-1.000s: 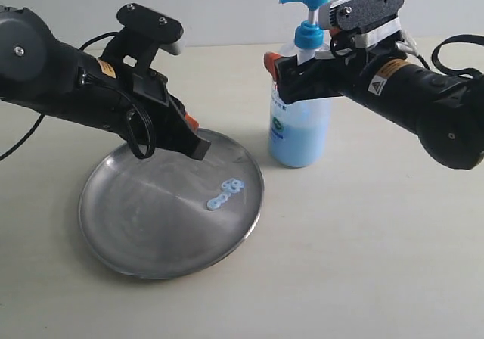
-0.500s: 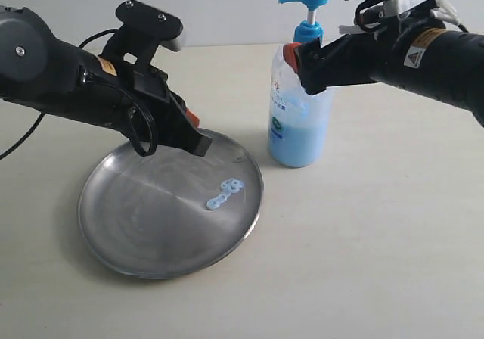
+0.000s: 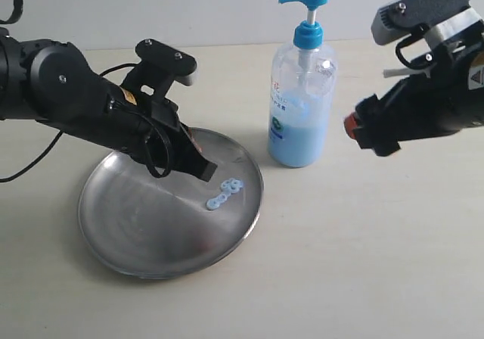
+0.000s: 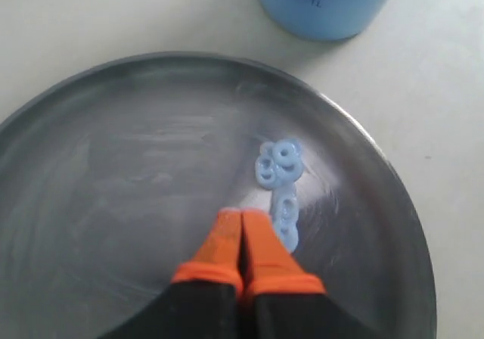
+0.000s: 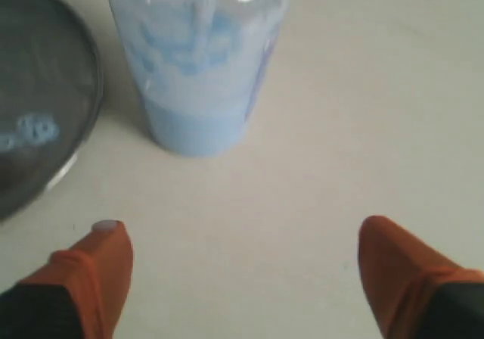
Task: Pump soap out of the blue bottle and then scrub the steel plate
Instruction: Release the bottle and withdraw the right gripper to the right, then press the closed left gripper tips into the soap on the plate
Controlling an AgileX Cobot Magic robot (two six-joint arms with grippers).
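The steel plate (image 3: 151, 225) lies on the table at the left, carrying a small swirled smear of pale blue soap (image 3: 225, 194) near its right rim. My left gripper (image 3: 206, 169) is shut with nothing in it, its orange fingertips (image 4: 227, 237) low over the plate (image 4: 113, 172) just beside the soap (image 4: 281, 180). The blue bottle (image 3: 301, 104) stands upright to the right of the plate. My right gripper (image 3: 361, 131) hangs open to the right of the bottle (image 5: 198, 66), clear of it, with bare table between its fingers (image 5: 102, 259).
The tabletop (image 3: 363, 263) is pale beige, bare at the front and right. A black cable (image 3: 30, 169) trails from the left arm over the table's left side. A light wall runs behind the table's far edge.
My right gripper has drawn back from the bottle to the right. The left gripper has crept down and rightwards toward the soap smear.
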